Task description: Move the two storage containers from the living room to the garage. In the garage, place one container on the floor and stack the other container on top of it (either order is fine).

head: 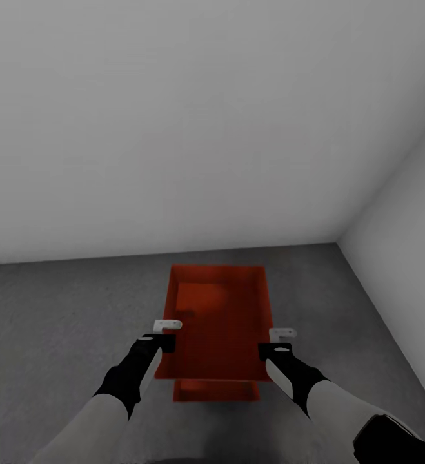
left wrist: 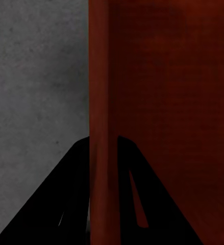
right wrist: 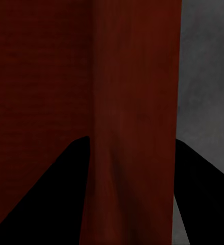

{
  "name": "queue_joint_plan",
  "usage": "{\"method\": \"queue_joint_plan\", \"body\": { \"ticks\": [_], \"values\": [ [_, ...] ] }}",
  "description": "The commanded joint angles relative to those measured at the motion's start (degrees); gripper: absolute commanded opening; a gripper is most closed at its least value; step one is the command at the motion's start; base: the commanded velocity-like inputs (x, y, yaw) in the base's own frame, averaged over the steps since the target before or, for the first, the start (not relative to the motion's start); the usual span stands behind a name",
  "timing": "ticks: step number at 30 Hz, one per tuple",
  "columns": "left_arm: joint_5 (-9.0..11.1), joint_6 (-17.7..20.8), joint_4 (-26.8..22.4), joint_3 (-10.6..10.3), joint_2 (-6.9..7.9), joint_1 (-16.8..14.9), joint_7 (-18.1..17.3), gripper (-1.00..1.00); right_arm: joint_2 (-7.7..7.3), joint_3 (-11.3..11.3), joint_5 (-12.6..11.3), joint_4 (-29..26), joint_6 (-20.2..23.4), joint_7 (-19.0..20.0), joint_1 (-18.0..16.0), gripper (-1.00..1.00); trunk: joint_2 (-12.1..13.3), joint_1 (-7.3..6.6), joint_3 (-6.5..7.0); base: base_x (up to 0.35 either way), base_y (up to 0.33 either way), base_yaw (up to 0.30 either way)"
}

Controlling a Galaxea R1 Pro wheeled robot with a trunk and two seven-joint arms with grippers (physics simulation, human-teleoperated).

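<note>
From the head camera, a red bin (head: 220, 322) hangs over the grey floor (head: 57, 322) near the white walls' corner, a second bin's edge (head: 215, 390) apparently beneath it. The left gripper (head: 167, 335) and right gripper (head: 278, 341) hold its long walls. In the left wrist view and the right wrist view, each gripper's jaws are clamped across a bin wall (left wrist: 104, 127) (right wrist: 132, 127).

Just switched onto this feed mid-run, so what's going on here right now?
The robot is in the garage, facing a corner of the white walls. It holds one red-orange storage container with both arms: the left gripper pinches its left wall, the right gripper its right wall. The wrist views show each wall between the black fingers. A second container shows just beneath it, on the grey concrete floor. Whether the held one already rests on it is unclear.
</note>
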Motion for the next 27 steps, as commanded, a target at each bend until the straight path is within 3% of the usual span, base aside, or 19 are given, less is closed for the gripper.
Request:
{"method": "queue_joint_plan", "body": {
  "ticks": [1,8,27],
  "values": [
    [-2.22,0.54,-0.06,0.0,-0.09,0.05,0.68,-1.0,0.74,-0.88,0.9,-0.15,0.54,-1.32,-0.08,-1.0,-0.05,0.01,-0.14,0.0,0.0,0.0],
    [-2.15,0.54,-0.06,0.0,-0.09,0.04,0.61,-1.0,0.74,-0.88,0.9,-0.15,0.54,-1.32,-0.08,-1.0,-0.05,0.01,-0.78,0.0,0.0,0.0],
    [-2.14,0.54,-0.06,-0.57,-0.09,0.03,0.6,-1.0,0.74,-0.88,0.9,-0.15,0.54,-1.32,-0.08,-1.0,-7.67,4.18,-5.94,0.0,0.0,0.0]
  ]
}}
